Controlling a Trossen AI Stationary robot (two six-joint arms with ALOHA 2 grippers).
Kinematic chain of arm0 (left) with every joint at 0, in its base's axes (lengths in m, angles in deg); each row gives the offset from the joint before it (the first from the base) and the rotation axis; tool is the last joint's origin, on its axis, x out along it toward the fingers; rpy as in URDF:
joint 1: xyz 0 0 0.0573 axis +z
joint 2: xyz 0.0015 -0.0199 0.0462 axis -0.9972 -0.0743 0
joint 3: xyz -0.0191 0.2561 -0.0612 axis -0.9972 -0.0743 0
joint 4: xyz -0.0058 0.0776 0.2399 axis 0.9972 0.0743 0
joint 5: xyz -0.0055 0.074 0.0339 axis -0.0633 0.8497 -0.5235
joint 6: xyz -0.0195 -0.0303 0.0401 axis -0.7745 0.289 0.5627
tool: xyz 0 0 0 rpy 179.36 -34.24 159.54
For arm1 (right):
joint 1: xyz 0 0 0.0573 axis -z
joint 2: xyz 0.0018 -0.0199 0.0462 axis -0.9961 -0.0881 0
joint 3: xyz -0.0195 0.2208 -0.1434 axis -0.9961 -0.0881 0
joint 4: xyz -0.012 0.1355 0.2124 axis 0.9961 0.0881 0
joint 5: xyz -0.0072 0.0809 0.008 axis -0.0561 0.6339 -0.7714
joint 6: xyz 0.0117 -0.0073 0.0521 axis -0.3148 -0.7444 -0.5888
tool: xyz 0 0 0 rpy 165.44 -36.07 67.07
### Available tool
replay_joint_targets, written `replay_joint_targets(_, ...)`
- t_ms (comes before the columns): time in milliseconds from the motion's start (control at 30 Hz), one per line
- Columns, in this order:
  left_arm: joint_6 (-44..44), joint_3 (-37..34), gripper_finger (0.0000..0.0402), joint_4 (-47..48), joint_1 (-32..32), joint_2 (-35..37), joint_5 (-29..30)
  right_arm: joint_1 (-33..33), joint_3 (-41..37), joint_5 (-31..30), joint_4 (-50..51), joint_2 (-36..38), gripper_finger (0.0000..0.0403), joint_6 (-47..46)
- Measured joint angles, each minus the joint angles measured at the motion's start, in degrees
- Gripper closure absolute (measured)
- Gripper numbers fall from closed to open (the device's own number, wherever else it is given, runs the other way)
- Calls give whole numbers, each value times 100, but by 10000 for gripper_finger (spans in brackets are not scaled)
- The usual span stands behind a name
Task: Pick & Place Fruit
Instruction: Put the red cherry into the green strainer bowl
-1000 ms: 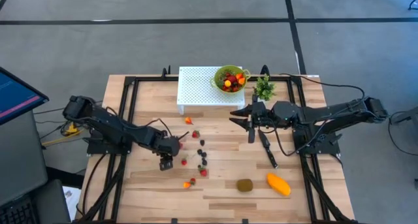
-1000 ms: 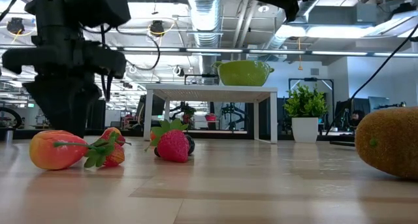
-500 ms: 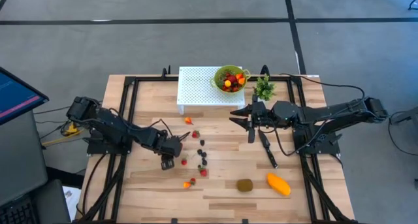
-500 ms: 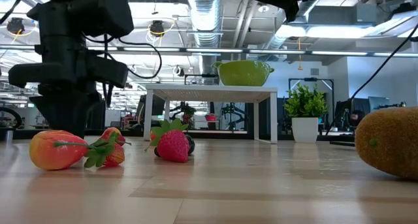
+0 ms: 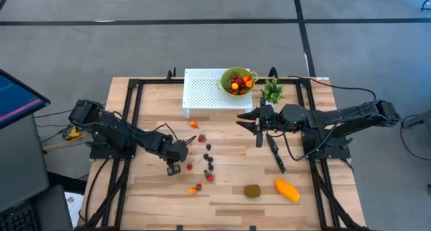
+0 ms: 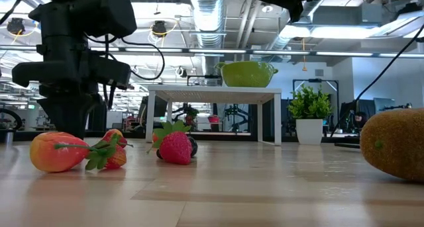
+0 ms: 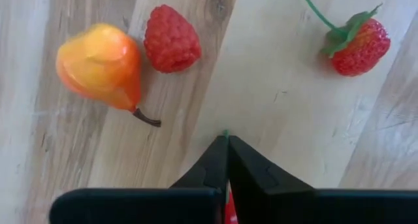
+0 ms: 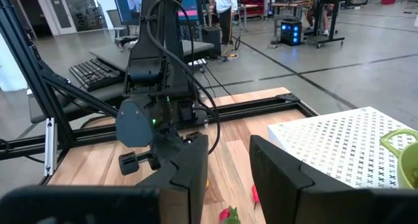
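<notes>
Left claw (image 7: 227,160) clenched, only a red-green sliver pinched between its tips, just beside the raspberry (image 7: 172,39) and pear (image 7: 101,64) on the desk (image 7: 274,100); thin grip risks dropping on lift.

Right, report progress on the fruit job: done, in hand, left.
Done: several fruits sit in the green bowl. In hand: the left gripper is shut low among the berries, a red sliver between its fingers. Left: scattered berries, the kiwi and the mango lie on the table. The right gripper waits open by the white stand.
</notes>
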Motion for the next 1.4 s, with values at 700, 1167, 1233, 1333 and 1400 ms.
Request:
replay_joint_targets(700, 1402, -13, 401, -4834, 881, 1713, 354, 2, 0, 0, -3, 0, 295, 0)
replay_joint_targets(1167, 1879, 45, 401, -7274, 1759, 1034, -334, 2, 0, 0, -2, 0, 281, -168)
replay_joint_targets(1233, 1946, 186, 401, -7326, 1759, 870, -399, 2, 0, 0, -2, 0, 271, -166)
replay_joint_targets(1333, 2334, 530, 401, -7375, 1759, 598, -480, 2, 0, 2, -2, 0, 254, -165)
replay_joint_targets(1400, 2488, 763, 401, -7369, 1759, 419, -645, 2, 0, 2, -2, 0, 244, -164)
